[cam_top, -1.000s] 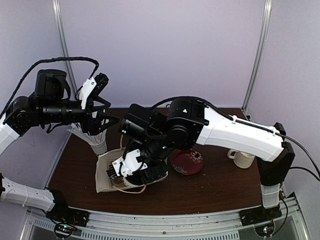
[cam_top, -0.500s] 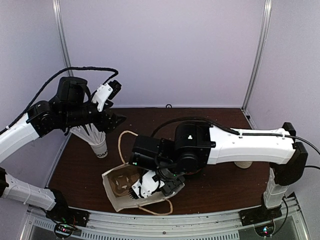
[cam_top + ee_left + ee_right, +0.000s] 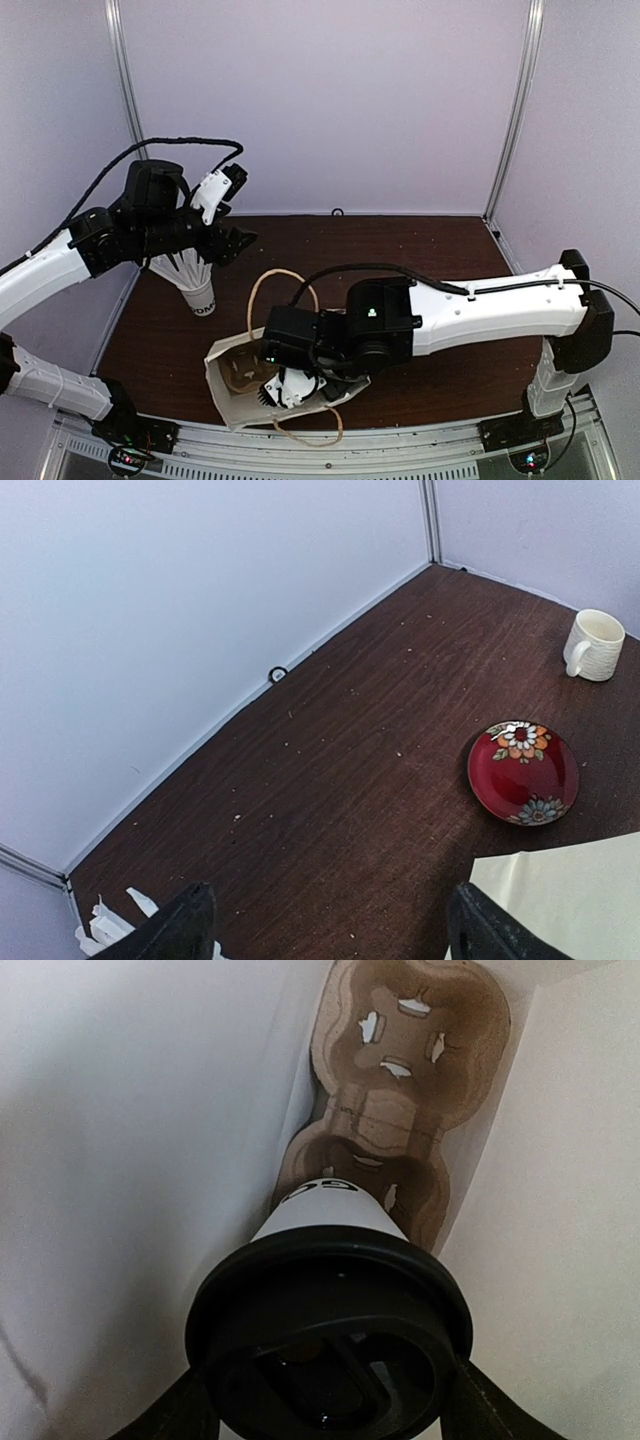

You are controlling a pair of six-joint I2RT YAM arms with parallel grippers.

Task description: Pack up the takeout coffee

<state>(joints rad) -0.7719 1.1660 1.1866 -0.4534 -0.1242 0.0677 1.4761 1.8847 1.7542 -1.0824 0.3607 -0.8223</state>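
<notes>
The takeout coffee is held inside the white paper bag, which is stood upright at the near edge of the brown table; the right gripper is clamped on it, one finger pressed against each side of the black lid. The white cup body is pointed, base first, down the bag toward a brown cardboard cup carrier lying on the bag's bottom; dark letters are seen near the base; it cannot be told whether the base is seated in the carrier's nearer well or only held just over it. From above, the cup itself is hidden by the right arm and the bag's mouth; two cord handles are looped out from the bag.

The left gripper is held high above the far left of the table, its fingers spread apart with nothing between them. Under it a second paper cup filled with white sticks is stood upright. A red flowered plate and a cream ribbed mug are seen apart from each other on the wood.
</notes>
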